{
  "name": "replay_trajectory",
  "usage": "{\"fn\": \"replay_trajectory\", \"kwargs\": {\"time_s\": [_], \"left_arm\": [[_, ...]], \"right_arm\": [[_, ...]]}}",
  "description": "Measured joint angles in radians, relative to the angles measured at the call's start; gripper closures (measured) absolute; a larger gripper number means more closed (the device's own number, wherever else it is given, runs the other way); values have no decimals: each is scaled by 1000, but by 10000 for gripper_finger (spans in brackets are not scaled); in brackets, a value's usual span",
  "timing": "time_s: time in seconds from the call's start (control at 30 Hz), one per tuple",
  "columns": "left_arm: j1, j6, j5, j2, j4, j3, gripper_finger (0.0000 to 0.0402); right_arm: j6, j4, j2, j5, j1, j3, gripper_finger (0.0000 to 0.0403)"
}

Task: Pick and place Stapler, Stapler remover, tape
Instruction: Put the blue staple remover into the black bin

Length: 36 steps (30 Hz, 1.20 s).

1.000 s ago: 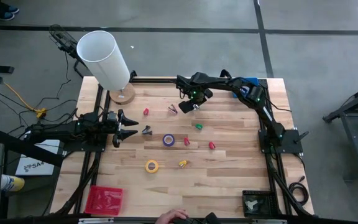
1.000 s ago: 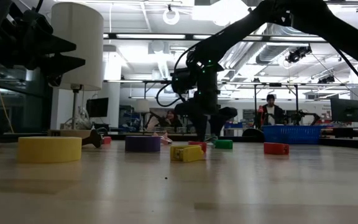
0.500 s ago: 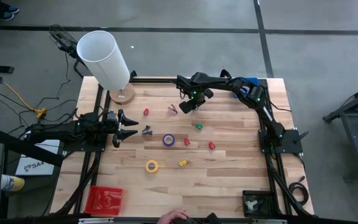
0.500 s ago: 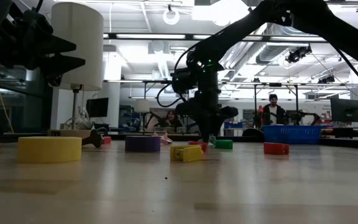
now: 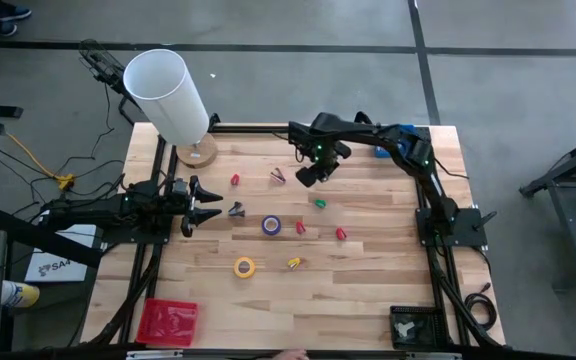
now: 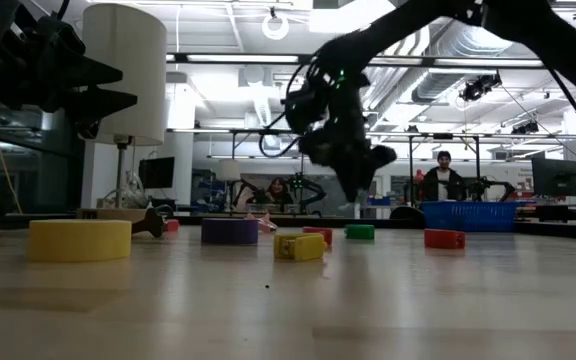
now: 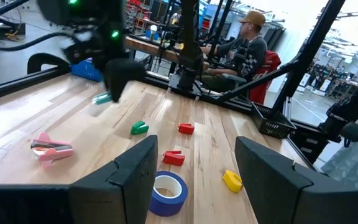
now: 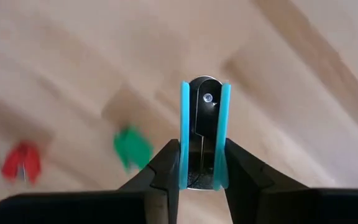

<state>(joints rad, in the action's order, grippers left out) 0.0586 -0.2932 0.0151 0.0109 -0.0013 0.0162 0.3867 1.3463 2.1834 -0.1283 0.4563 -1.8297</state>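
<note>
My right gripper (image 5: 308, 176) hangs above the far middle of the table, shut on a light blue staple remover (image 8: 202, 134); it also shows in the low view (image 6: 360, 180). My left gripper (image 5: 208, 205) is open and empty at the table's left side. Just off its fingertips a black staple remover (image 5: 236, 210) lies on the wood. A purple tape roll (image 5: 271, 225) and a yellow tape roll (image 5: 244, 266) lie flat near the middle. A pink staple remover (image 5: 278, 176) lies left of my right gripper. My right gripper pinches the staple remover between its two fingers, one on each light blue side plate (image 8: 184, 143). The metal middle (image 8: 201, 99) sticks out past the fingertips. The fingers slant down toward the table. The remover is lifted clear of the table.
Small red clips (image 5: 236, 180) (image 5: 300, 227) (image 5: 341, 233), a green one (image 5: 319, 203) and a yellow one (image 5: 294, 263) are scattered mid-table. A lamp (image 5: 168, 95) stands far left, a blue basket (image 5: 396, 133) far right, a red tray (image 5: 168, 320) near left. People sit beyond the table (image 6: 442, 180).
My right gripper has risen from the table's far middle with the light blue staple remover, gone a little toward the right edge and tipped. The remover is now clear of the wood.
</note>
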Motion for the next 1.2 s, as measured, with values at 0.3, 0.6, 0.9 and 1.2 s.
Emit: {"fn": "replay_trajectory", "kwargs": {"time_s": [0.3, 0.6, 0.9, 1.2], "left_arm": [[0, 0, 0, 0, 0, 0, 188], [0, 0, 0, 0, 0, 0, 188], [0, 0, 0, 0, 0, 0, 188], [0, 0, 0, 0, 0, 0, 188]], "right_arm": [[-98, 147, -159, 24, -54, 44, 323], [-71, 58, -469, -6, -157, 427, 323], [135, 29, -795, -99, -361, 769, 323], [606, 0, -989, -201, -662, 923, 323]]}}
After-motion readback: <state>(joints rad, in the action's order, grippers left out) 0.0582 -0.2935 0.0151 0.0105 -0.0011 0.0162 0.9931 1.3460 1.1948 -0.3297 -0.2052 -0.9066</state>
